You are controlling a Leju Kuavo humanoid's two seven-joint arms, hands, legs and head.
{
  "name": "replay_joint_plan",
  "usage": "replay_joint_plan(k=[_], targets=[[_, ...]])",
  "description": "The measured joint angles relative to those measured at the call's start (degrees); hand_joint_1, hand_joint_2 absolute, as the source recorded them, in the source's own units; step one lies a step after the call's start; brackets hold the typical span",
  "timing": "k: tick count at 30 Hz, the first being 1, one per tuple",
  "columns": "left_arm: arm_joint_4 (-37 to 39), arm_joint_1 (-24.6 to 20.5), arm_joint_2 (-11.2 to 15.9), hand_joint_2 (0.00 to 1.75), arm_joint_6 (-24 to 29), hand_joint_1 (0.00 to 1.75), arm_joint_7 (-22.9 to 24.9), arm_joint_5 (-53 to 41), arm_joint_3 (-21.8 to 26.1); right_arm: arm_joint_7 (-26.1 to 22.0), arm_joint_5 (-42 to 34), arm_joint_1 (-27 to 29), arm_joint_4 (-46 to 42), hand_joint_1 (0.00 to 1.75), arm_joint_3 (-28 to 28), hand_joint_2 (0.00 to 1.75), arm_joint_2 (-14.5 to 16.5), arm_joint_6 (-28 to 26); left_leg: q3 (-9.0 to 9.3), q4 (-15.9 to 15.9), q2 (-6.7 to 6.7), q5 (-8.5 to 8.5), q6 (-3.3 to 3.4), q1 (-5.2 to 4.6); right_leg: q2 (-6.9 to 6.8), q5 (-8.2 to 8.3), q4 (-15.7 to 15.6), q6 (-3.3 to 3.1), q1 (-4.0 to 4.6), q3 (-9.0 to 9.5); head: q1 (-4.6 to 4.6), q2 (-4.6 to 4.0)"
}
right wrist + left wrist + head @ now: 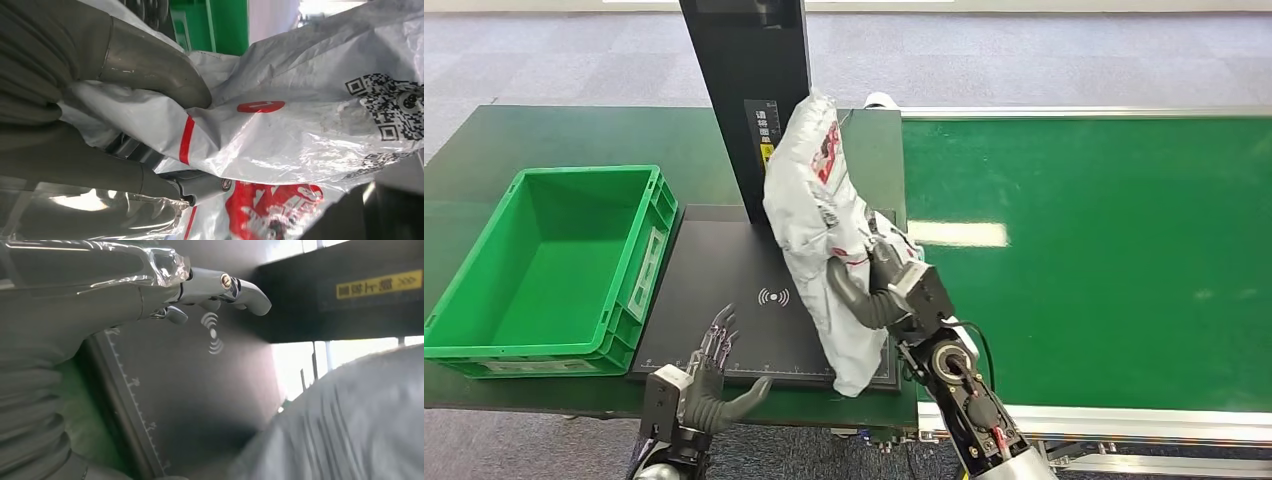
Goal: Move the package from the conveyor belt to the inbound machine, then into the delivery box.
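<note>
The package point(824, 230), a white plastic mailer with red print and QR codes, hides much of the right hand point(886, 290): in the head view only the thumb and the back of the hand show against the crumpled film, and the fingers on the far side are covered. In the right wrist view the thick grey thumb point(150, 65) presses into the bag from one side and a darker finger point(200, 184) from the other, so the right hand grips the package near its lower half. The bag's lower end is blurred and cut off in the left wrist view, where it is just a grey mass.

The package stands nearly upright over the right edge of the inbound machine's black scanning plate point(724, 300), its top in front of the machine's black post point(749, 90); whether its bottom tip touches the plate I cannot tell. The post's top is cut off by the frame.

The left hand point(709, 375) hovers at the front edge of the plate, fingers apart and extended, holding nothing; in its wrist view the fingers point(240, 287) point toward the wireless symbol point(214, 333) printed on the plate.

The green delivery box point(484, 290) sits on the dark table just beside the plate's left edge. The green conveyor belt point(1104, 260) lies to the right of the machine.
</note>
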Motion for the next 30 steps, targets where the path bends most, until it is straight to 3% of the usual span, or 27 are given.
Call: replay_joint_plan(k=[1,5,10,15,21,30], targets=[[0.19,-0.26,0.02,1.75,-0.07,0.0,0.07,-0.01,-0.24,0.53,0.1,-0.96,1.34,1.74,1.08,1.75,0.39,0.26,0.0,0.0,0.0,0.0,0.0,0.0,0.0,0.0,0.0,0.0,0.0,0.0,0.0,0.0],[0.68,-0.71,0.2,1.75,-0.08,0.0,0.64,0.02,-0.89,3.68,1.94,-4.93,7.97,0.02,4.79,1.75,1.99,-1.03,0.01,0.0,0.0,0.01,-0.01,0.0,0.0,0.0,0.0,-0.01,0.0,-0.01,-0.01,0.0],[0.76,-0.58,0.6,1.75,0.11,0.0,1.66,0.4,-1.01,8.35,3.79,-8.47,15.67,0.0,7.63,1.75,3.61,-5.17,0.0,0.0,-0.01,0.01,-0.01,0.01,-0.01,0.0,0.0,-0.01,0.01,-0.01,-0.01,0.0],[0.82,-0.37,1.4,1.75,0.47,0.0,1.95,1.39,-1.35,10.12,3.61,-10.88,21.7,0.0,9.1,1.75,4.18,-5.74,0.01,0.01,-0.01,0.01,-0.01,0.0,-0.01,0.0,0.0,-0.01,0.0,0.0,0.0,0.0],[1.27,-0.38,1.98,1.75,0.96,0.0,1.93,2.29,-2.24,11.7,3.04,-11.01,25.79,0.0,9.89,1.75,4.09,-0.36,0.02,0.01,-0.02,0.0,-0.01,0.0,-0.01,0.0,0.0,-0.01,0.0,-0.03,-0.01,0.0],[1.54,-0.17,2.16,1.75,2.04,0.0,1.66,3.08,-2.65,8.23,0.58,-9.88,28.49,0.0,10.2,1.75,3.81,3.3,0.02,0.01,-0.01,0.01,-0.01,0.0,0.0,0.0,0.0,-0.01,0.01,-0.03,-0.01,0.0]])
